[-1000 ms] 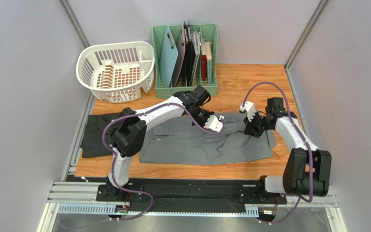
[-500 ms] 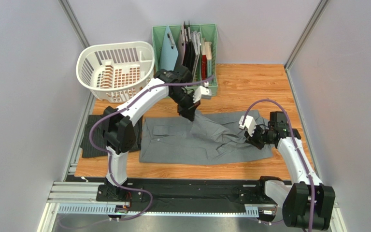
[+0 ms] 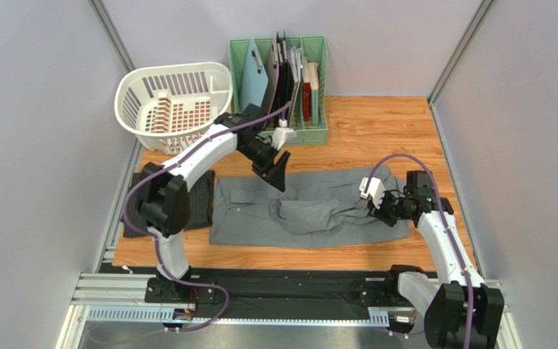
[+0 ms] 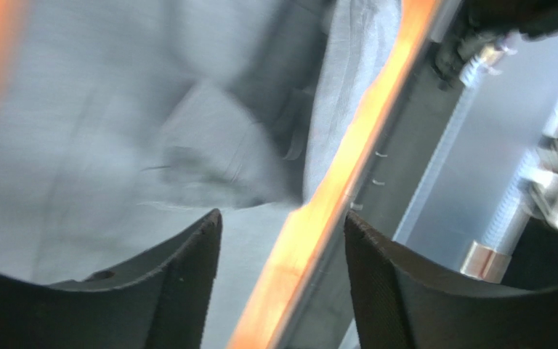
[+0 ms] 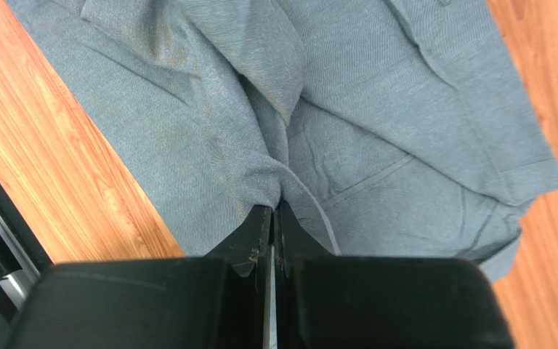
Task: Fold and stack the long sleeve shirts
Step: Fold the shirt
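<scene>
The grey shirt lies spread across the middle of the wooden table, with a loose fold bunched at its centre. My left gripper hangs open over the shirt's far edge with nothing between its fingers; the left wrist view is blurred and shows the grey shirt below. My right gripper is shut on a pinch of the grey shirt near its right end, and cloth gathers at the closed tips of the right gripper. The dark pinstriped shirt lies at the left, partly hidden by the left arm.
A white laundry basket stands at the back left. A green file rack with folders stands behind the left gripper. Grey walls close both sides. A metal rail runs along the near edge.
My left gripper lifted a piece of the grey shirt toward the back left, then opened and let it go; the cloth dropped into a fold. The right gripper drew slightly toward the near edge, still shut.
</scene>
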{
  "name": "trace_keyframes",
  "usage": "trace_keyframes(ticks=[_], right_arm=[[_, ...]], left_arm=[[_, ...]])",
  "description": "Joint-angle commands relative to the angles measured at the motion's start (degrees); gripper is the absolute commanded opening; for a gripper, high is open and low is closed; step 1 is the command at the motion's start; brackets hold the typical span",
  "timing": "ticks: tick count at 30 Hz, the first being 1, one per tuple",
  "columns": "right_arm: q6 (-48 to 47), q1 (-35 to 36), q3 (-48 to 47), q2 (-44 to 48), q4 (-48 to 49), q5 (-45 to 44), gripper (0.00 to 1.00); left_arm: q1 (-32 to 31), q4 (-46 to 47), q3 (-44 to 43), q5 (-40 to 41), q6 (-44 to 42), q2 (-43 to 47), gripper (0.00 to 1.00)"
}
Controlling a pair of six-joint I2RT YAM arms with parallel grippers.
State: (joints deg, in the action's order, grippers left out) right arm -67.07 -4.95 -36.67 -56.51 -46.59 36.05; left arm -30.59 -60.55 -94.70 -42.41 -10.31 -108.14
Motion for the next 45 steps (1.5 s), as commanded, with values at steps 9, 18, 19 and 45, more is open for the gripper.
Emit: trace_keyframes(ticks=[9, 18, 19, 45], right_arm=[[13.89, -0.23, -6.31, -14.06, 6.60, -2.30, 0.00], [16.00, -0.23, -8.07, -16.44, 6.78, -1.42, 0.00], [15.92, -0.23, -7.98, -16.35, 6.86, -1.51, 0.00], [14.25, -0.15, -7.72, -16.17, 6.86, -2.39, 0.00]], left_arm=[[-6.82, 16.08, 28.76, 7.08, -46.26, 30.78, 0.72], [-18.80, 39.53, 43.19, 18.33, -59.04, 28.18, 0.76], [-19.07, 43.12, 43.10, 18.59, -59.04, 27.11, 0.76], [-8.52, 28.21, 20.50, 15.69, -33.46, 13.45, 0.70]])
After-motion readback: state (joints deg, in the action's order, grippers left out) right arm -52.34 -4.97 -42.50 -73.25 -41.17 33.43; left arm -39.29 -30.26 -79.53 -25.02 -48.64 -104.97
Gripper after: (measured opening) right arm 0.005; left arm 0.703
